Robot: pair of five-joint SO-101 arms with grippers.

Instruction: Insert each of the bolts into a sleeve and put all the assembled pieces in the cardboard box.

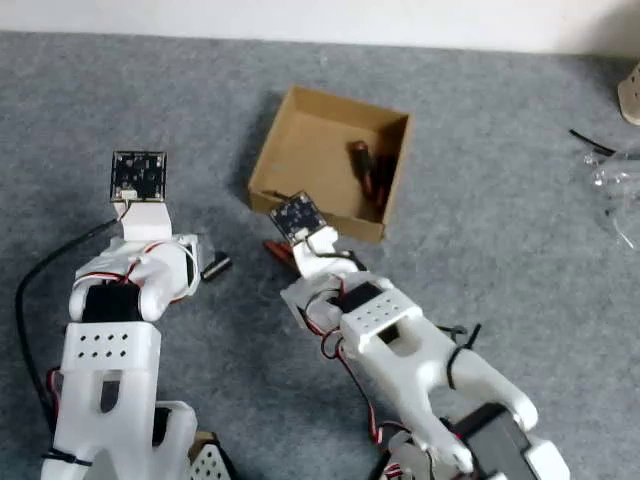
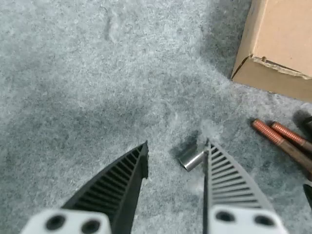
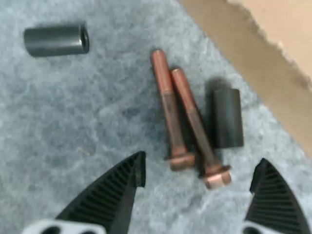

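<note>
Two copper bolts (image 3: 187,122) lay side by side, heads toward your right gripper (image 3: 202,161), which stood wide apart, near the cardboard box (image 3: 243,44), a dark sleeve (image 3: 226,118) just beside them.

left arm (image 1: 110,350), right arm (image 1: 400,335): white shells with rows of small round holes, black servo blocks, red, white and black cables at the joints. square black circuit board (image 1: 138,176) behind each set of jaws. left gripper (image 2: 176,143), right gripper (image 3: 202,157): fingers (image 2: 117,187) black, tapered, ribbed inside, on white bases with dark screw holes.
</note>
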